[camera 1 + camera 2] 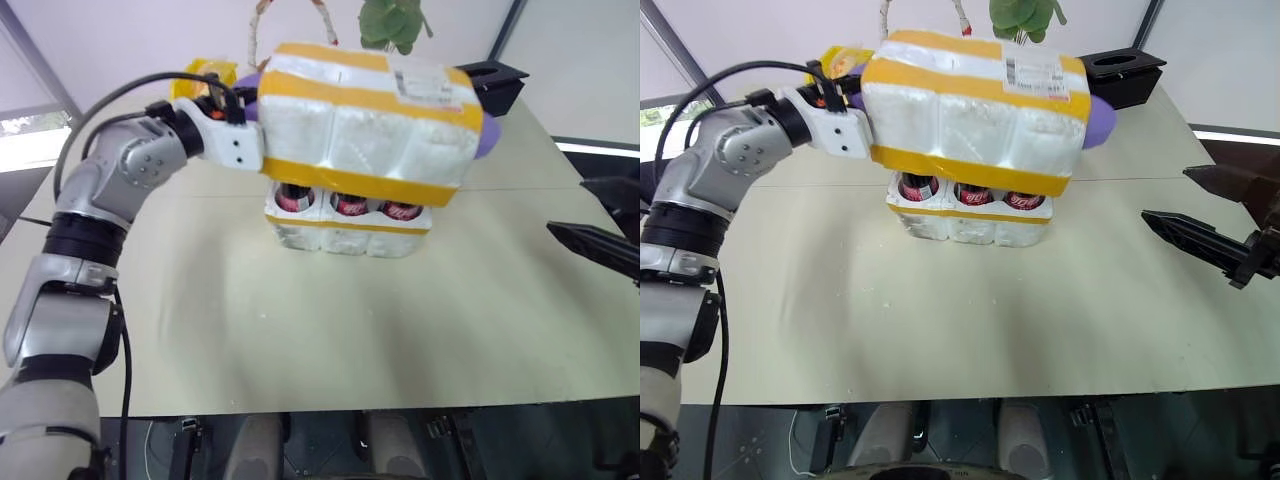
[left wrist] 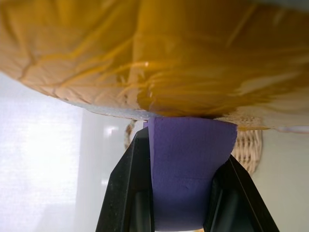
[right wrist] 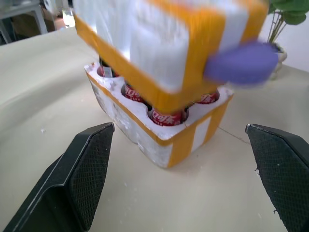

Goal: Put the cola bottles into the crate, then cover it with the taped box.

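- The pale beige table point(image 1: 300, 340) is carrying the white crate point(image 1: 345, 232), which is sitting near its middle with red-capped cola bottles point(image 1: 350, 205) standing in its holes.
- A black tissue box point(image 1: 1125, 72) is resting at the far right edge.

Taped box point(image 1: 975, 110) (tilted) above crate point(image 1: 968, 219) of cola bottles point(image 1: 972, 195), on table point(image 1: 940, 320)

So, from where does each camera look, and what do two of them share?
Head views: from above, down on the table; left arm shows.
Left wrist view: along the left hand, its fingers shut on a purple tab under the taped box.
Right wrist view: along the open right hand toward the crate.
Shared: box, crate.
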Motion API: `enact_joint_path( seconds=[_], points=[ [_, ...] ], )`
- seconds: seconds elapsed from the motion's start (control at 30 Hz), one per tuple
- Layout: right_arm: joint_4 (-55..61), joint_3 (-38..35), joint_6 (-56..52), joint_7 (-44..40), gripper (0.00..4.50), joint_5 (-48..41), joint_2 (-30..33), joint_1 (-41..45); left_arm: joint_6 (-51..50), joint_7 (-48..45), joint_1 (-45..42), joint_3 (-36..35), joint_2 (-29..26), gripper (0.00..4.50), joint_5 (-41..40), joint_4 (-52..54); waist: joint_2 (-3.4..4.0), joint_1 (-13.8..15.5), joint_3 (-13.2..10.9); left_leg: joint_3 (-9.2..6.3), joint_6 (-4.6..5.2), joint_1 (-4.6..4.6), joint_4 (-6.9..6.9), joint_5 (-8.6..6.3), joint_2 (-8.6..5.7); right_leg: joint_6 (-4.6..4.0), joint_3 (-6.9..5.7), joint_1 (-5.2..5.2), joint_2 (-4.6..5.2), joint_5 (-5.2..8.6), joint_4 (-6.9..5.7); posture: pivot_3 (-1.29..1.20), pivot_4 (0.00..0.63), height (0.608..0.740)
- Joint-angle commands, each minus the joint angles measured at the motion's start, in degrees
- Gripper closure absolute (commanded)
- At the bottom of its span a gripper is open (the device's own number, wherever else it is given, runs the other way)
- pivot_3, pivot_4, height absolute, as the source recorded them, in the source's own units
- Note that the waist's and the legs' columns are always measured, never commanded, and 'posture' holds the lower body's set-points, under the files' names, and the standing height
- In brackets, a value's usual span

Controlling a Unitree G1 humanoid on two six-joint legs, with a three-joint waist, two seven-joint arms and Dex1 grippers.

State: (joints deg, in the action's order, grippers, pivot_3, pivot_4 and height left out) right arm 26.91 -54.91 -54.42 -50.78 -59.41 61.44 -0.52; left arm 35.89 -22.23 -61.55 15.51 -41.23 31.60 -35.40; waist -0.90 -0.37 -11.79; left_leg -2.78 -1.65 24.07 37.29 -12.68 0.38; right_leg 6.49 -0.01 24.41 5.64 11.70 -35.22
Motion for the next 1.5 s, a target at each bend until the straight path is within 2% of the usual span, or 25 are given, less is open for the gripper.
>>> enact_joint_path(
  seconds=[0.03, 0.5, 0.83, 0.87, 0.93, 1.07, 1.13, 1.37, 1.43, 1.5],
  points=[
    [1.4, -1.9, 0.5, 0.8, 0.0, -1.4, 0.3, 0.6, 1.5, 2.6, -0.5, 0.1, 0.3, 3.95, 0.9, 0.0, 0.0, 0.0, 0.0, 0.0, 0.0, 0.0, 0.0, 0.0, 0.0, 0.0, 0.0, 0.0, 0.0, 0.0, 0.0, 0.0, 0.15, 0.74],
    [2.2, -2.0, 0.7, 2.7, 0.0, -2.5, 0.0, 0.0, 1.0, 6.4, 5.3, 1.1, -0.7, 3.95, 3.5, -1.6, 0.0, 0.0, 0.0, 0.0, 0.0, -0.01, 0.02, 0.0, 0.0, 0.0, 0.0, -0.02, 0.0, -0.02, -0.01, 0.0, 0.15, 0.74],
    [1.2, -0.1, 1.5, 2.6, 0.0, -2.0, 0.5, 0.9, 4.2, 9.8, 8.2, 2.8, -1.3, 3.95, 7.2, 1.6, 0.0, 0.0, 0.0, 0.0, 0.0, -0.05, 0.01, 0.0, 0.01, -0.01, 0.0, -0.04, 0.0, -0.02, -0.02, 0.0, 0.15, 0.74],
    [1.1, 0.2, 1.5, 2.5, 0.0, -1.8, 0.4, 1.0, 4.4, 9.7, 8.5, 2.6, -1.4, 2.92, 7.0, 1.8, 0.0, 0.0, 0.0, 0.0, 0.0, -0.05, 0.0, 0.0, 0.01, -0.01, 0.0, -0.04, 0.0, -0.02, -0.02, 0.0, 0.15, 0.74],
    [1.1, 0.5, 1.7, 2.5, 0.0, -1.7, 0.4, 1.1, 4.6, 9.5, 8.9, 2.1, -1.8, 2.11, 6.5, 2.3, 0.0, 0.0, 0.0, 0.0, 0.0, -0.04, -0.01, 0.0, 0.01, -0.01, 0.0, -0.04, 0.0, -0.02, -0.01, 0.0, 0.15, 0.74],
    [0.8, 1.3, 1.9, 2.5, 0.0, -1.5, 0.3, 1.4, 7.6, 8.6, 10.4, 0.7, -4.7, 0.06, 4.8, 3.7, 0.0, -0.1, 0.0, 0.0, 0.0, -0.03, 0.0, 0.0, 0.01, -0.01, 0.0, -0.04, 0.0, -0.02, -0.01, 0.0, 0.15, 0.74],
    [0.7, 1.6, 1.9, 2.4, 0.0, -1.4, 0.2, 1.4, 9.4, 7.0, 11.7, -0.1, -6.1, 0.06, 2.3, 5.2, 0.01, -0.2, 0.0, 0.0, 0.0, -0.04, 0.0, 0.0, 0.01, -0.02, 0.01, -0.04, 0.0, -0.02, -0.01, 0.0, 0.15, 0.74],
    [-0.7, 3.0, 3.0, 1.6, 0.0, -0.4, 0.2, 1.6, 13.2, -8.5, 21.0, -1.8, -13.2, 0.06, -18.7, 15.5, 0.02, -0.2, 0.0, 0.03, 0.0, -0.08, -0.02, 0.0, 0.08, -0.25, 0.02, -0.04, -0.01, 0.06, -0.02, 0.0, 0.15, 0.74],
    [-1.5, 3.9, 3.7, 1.0, 0.0, 0.4, 0.3, 1.7, 4.9, -18.0, 26.2, -2.9, -16.7, 0.06, -30.1, 20.2, 0.02, -0.2, 0.0, 0.04, 0.0, -0.09, -0.01, 0.0, 0.09, -0.28, 0.02, -0.04, -0.01, 0.05, -0.01, 0.0, 0.15, 0.74],
    [-2.4, 4.7, 4.4, 0.2, 0.0, 1.3, 0.4, 1.7, -10.6, -29.2, 31.4, -4.7, -20.8, 0.06, -43.6, 26.2, 0.03, -0.4, 0.0, 0.08, 0.0, -0.1, -0.02, 0.0, 0.11, -0.3, 0.04, -0.04, -0.01, 0.05, -0.01, 0.0, 0.15, 0.74]
  ],
)
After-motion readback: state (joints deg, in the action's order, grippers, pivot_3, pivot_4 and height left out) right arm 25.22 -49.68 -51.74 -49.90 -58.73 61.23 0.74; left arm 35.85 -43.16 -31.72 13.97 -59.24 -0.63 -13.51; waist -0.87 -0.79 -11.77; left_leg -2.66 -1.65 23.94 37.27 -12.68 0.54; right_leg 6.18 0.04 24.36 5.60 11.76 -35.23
